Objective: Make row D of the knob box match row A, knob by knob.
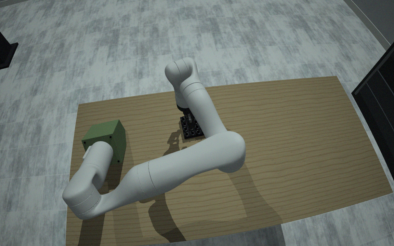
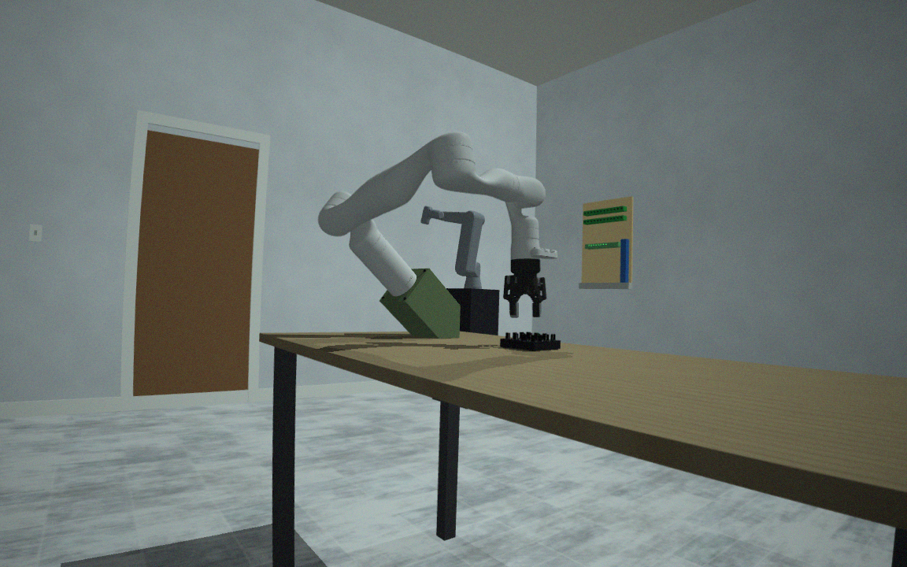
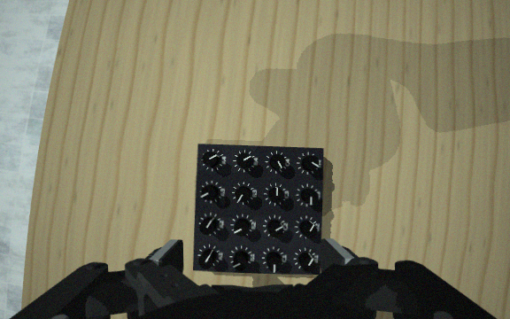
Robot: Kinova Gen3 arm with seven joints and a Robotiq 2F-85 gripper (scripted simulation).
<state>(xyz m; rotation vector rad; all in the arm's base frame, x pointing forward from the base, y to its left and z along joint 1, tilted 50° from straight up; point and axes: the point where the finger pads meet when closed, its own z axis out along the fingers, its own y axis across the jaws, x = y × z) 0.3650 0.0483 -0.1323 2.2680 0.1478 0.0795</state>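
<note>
The black knob box [image 1: 194, 136] [image 2: 531, 345] [image 3: 294, 244] stands on the table. In the wrist view names are right of their knobs, so the rear is left; the socket is hidden. Row A is the left column, with A1 [image 3: 209, 255] at the bottom and A4 [image 3: 212, 159] on top. In row D, the right column, the lines of D1 [image 3: 306, 260] and D2 [image 3: 307, 228] slant up-right, the line of D3 [image 3: 310, 196] points down, that of D4 [image 3: 310, 163] right and slightly down. A3 [image 3: 211, 193] points left-down. My gripper [image 1: 190, 122] [image 2: 525, 313] [image 3: 251, 255] is open above the box, touching nothing.
The wooden table [image 1: 284, 137] [image 2: 689, 394] [image 3: 127, 133] carries the green slanted arm base [image 1: 105, 130] [image 2: 428, 310] left of the box. Rows B and C stand closely between A and D. A table edge lies at the wrist view's left. Arm shadows fall nearby.
</note>
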